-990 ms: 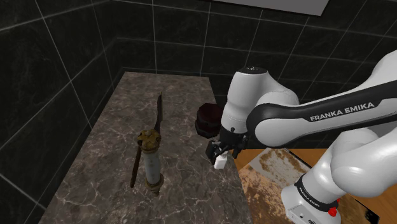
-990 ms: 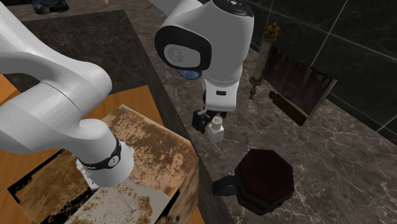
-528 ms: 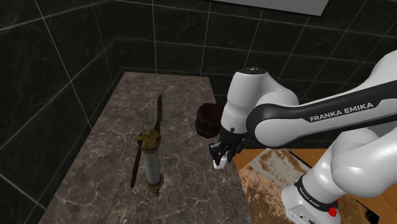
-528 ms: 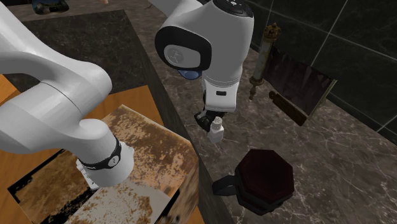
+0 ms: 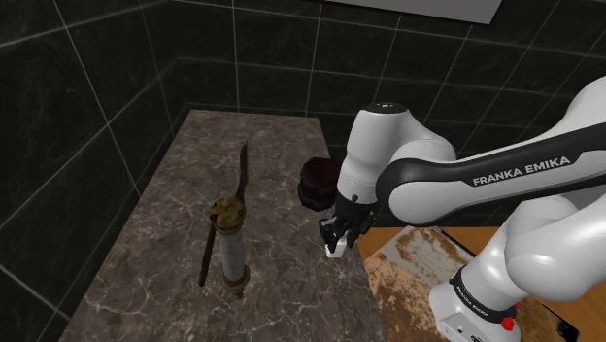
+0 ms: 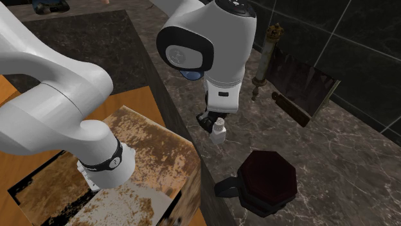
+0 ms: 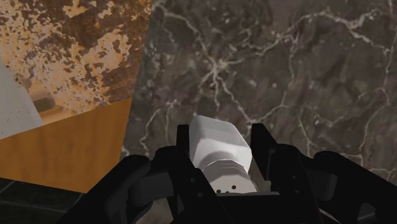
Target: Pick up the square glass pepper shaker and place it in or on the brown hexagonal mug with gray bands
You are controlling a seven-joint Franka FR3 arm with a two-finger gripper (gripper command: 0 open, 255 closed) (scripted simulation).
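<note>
Gripper (image 7: 220,137) clamped on the white pepper shaker (image 7: 219,151), cap towards the hand; shaker is at the marble counter's (image 5: 185,185) stand-side edge. Dark brown mug (image 6: 267,180) stands nearby, apart from it.

Fingers (image 7: 259,146) downward, clamped tight.
</note>
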